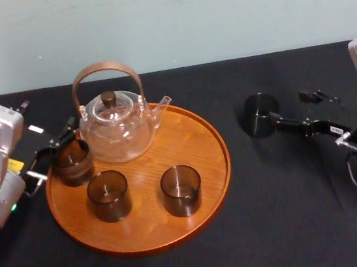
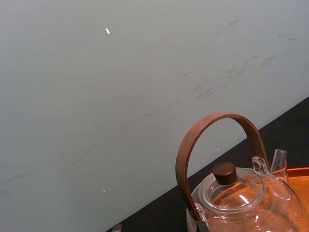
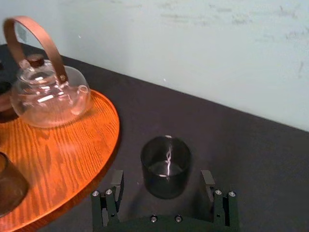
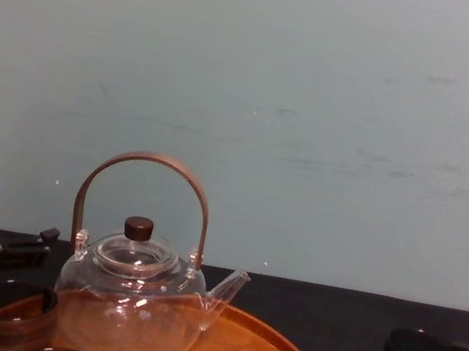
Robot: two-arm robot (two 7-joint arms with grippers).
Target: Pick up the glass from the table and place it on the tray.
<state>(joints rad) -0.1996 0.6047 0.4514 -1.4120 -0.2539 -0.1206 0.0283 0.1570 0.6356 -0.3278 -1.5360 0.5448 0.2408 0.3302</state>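
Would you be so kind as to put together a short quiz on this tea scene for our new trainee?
1. True or false: the teapot stands on the table, off the tray.
2. How many glasses stand on the tray? A two, B three, C four.
3. Fill in: the ___ gripper has its fingers open either side of the lone glass on the table.

Key: 1 false, it stands on the tray. 2 B; the left gripper is at the leftmost one. 3 the right gripper.
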